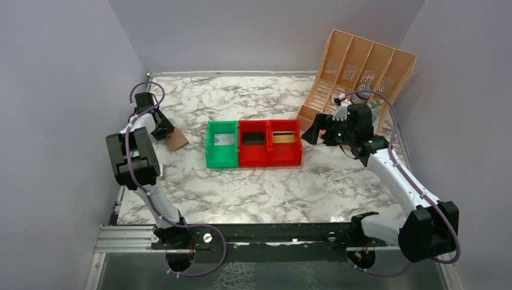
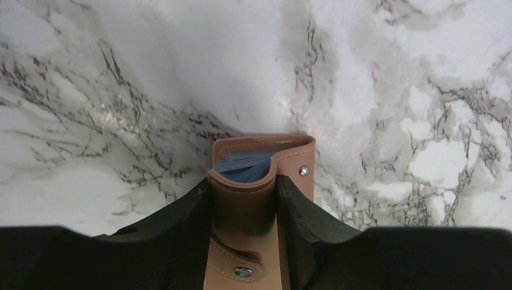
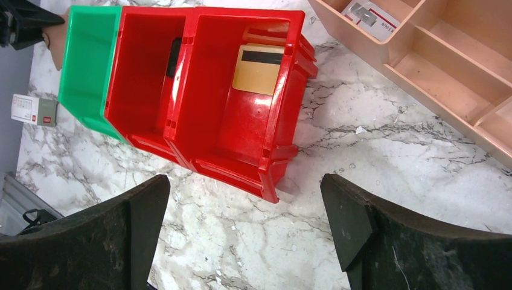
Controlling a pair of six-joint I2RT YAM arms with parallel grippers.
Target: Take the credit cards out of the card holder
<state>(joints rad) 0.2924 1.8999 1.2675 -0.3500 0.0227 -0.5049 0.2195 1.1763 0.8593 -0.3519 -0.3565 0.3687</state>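
Left wrist shows brownish-pink card holder (image 2: 244, 202) folded, blue pockets (image 2: 241, 164) inside.

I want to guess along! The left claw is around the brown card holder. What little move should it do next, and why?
Probably lift the card holder a little off the table. The fingers of the left claw press both its sides, and its blue pockets gape at the far end, so raising it should help reach them. I can't tell if a card is inside.

White-and-black arms (image 1: 158, 196); purple cables (image 1: 128, 158)
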